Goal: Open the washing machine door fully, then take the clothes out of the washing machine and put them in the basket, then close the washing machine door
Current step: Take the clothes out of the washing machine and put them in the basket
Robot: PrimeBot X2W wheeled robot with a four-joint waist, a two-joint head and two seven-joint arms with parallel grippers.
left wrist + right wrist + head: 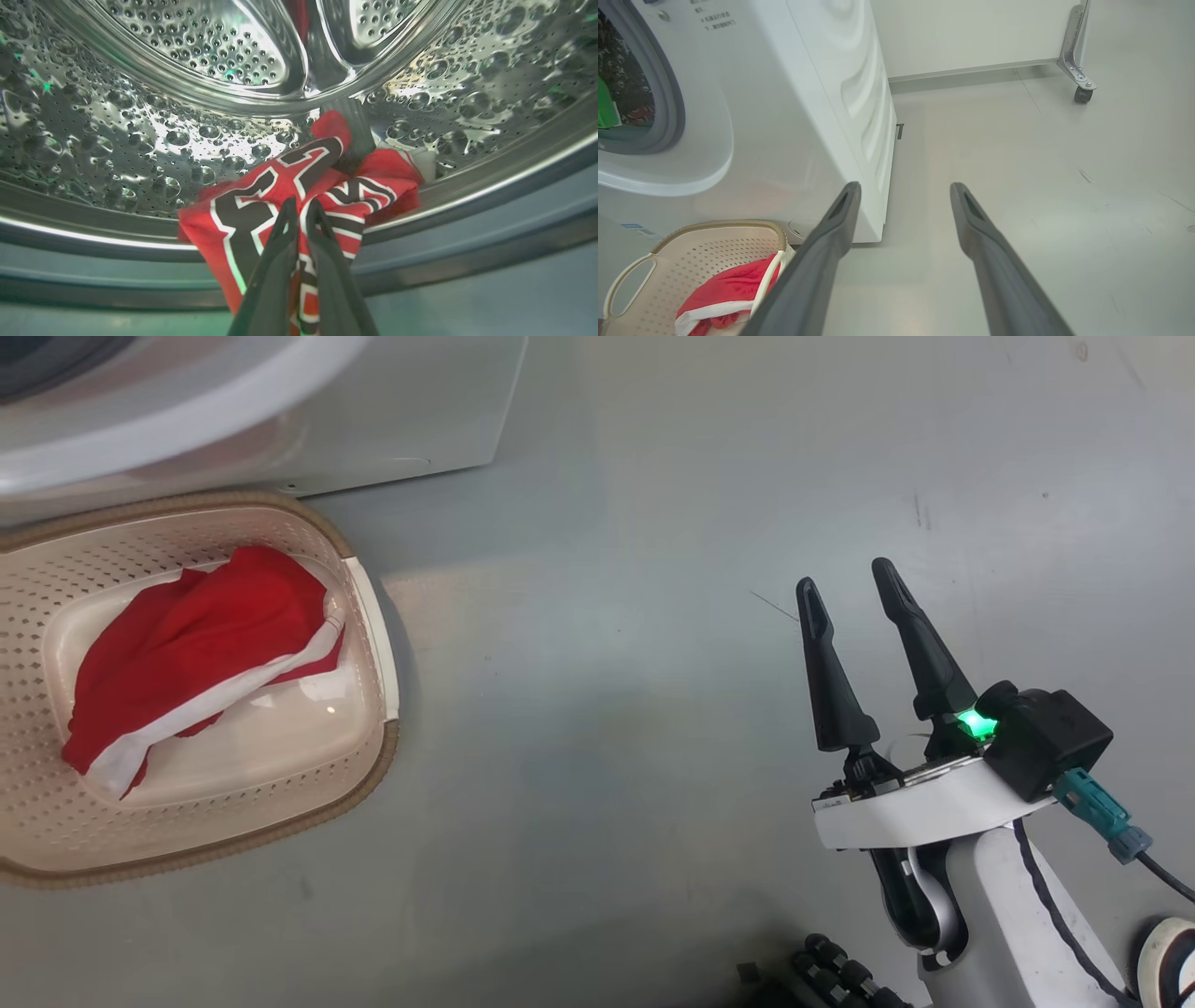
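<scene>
Garment [261, 186] — red, black-and-white lettering — pinched by left tool [301, 204]; right tool [845, 575] spread open.

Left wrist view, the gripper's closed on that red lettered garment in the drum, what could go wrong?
The left gripper pinches only a fold of the red lettered garment; it could slip free when pulled. The far end lies against the drum paddle and might snag.
</scene>
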